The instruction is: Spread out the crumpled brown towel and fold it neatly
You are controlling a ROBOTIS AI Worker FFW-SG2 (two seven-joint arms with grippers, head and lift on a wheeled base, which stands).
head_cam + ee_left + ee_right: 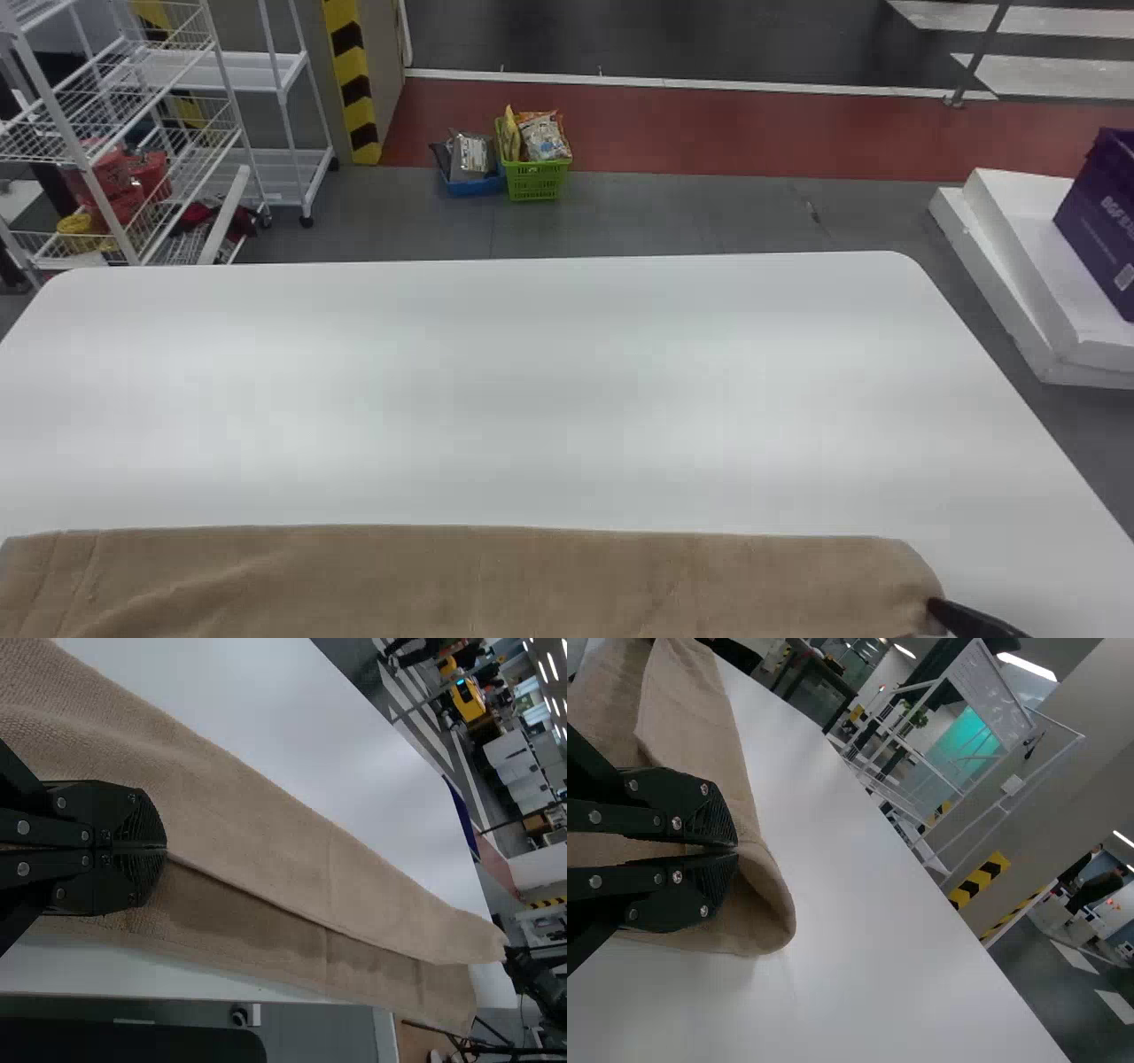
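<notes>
The brown towel [478, 580] lies as a long band along the table's near edge, its right end rounded. At that right end is my right gripper [966, 618]. In the right wrist view the right gripper [736, 849] is shut on the towel [700, 718], whose cloth bulges in a rounded fold past the fingertips. My left gripper [166, 848] is shut on the edge of an upper layer of the towel [292, 842] in the left wrist view; a lower layer shows beneath, slightly offset. Cloth pinched between the fingers is hidden.
The white table [532, 381] extends beyond the towel. Past it on the floor stand a green basket [536, 180] and white wire racks [142, 168] to the left. White blocks [1019, 266] with a purple box [1103, 217] stand at the right.
</notes>
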